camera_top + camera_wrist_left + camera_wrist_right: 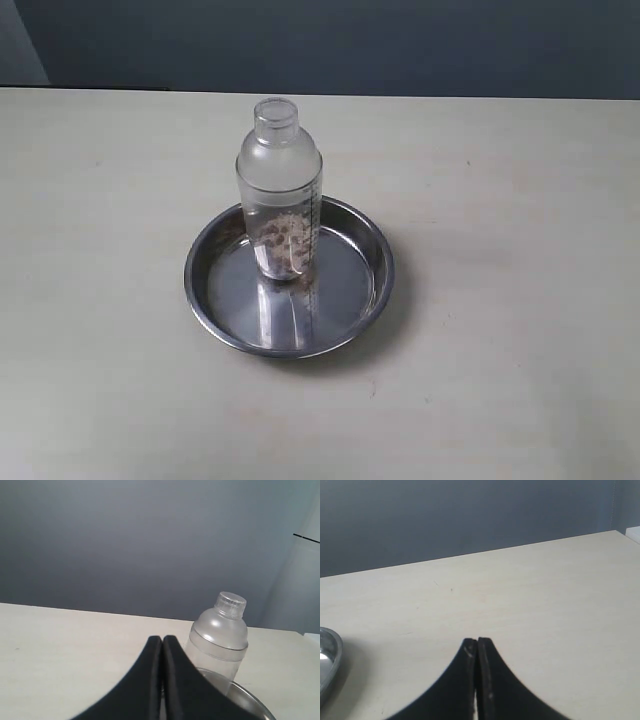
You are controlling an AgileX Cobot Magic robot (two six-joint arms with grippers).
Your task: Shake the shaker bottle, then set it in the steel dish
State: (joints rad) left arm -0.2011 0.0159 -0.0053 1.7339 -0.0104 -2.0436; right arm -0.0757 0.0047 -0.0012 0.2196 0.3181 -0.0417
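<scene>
The shaker bottle stands upright inside the steel dish, toward the dish's far side, with brown bits in its lower part. Neither arm shows in the exterior view. In the left wrist view my left gripper is shut and empty; the shaker bottle and the steel dish's rim lie beyond it, apart from the fingers. My right gripper is shut on nothing above bare table, with an edge of the steel dish far off to one side.
A pale beige table surrounds the dish on all sides. A dark blue-grey wall runs behind the table's far edge. No other objects show.
</scene>
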